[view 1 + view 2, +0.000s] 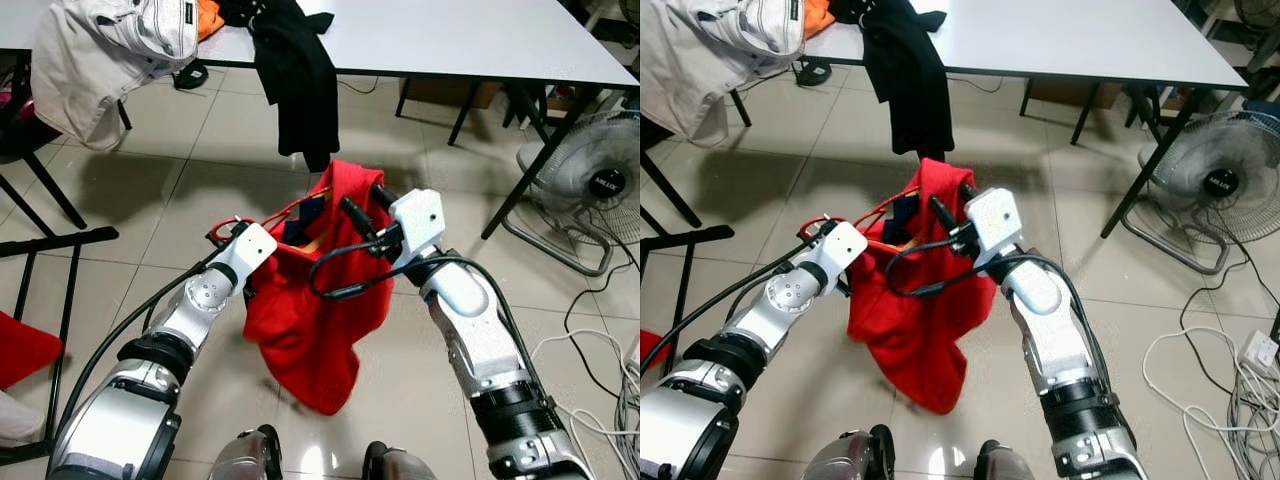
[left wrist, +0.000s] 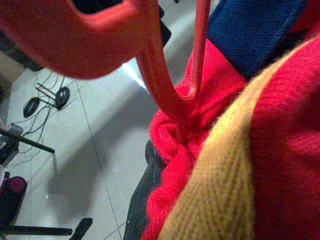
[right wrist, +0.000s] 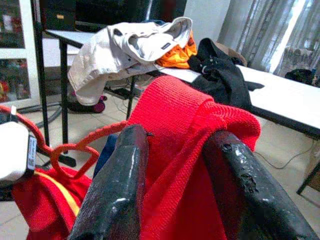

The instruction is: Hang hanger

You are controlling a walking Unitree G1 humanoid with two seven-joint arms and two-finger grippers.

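1. The left gripper [image 1: 243, 252] has its fingers closed on the end of the red hanger, clear of the red sweater [image 1: 315, 320].
2. The red hanger [image 2: 165, 85] is blurred at close range in the left wrist view (its hook runs off at 12 o'clock); most of it lies under the knit.
3. The fan [image 1: 595, 190] is cut off at 3 o'clock; the beige jacket [image 1: 95, 55] at 11 o'clock.

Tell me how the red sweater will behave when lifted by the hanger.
The red sweater looks floppy: it sags in folds below both grippers. Its chunky knit probably grips the red hanger, though bunched fabric might slide off one side.
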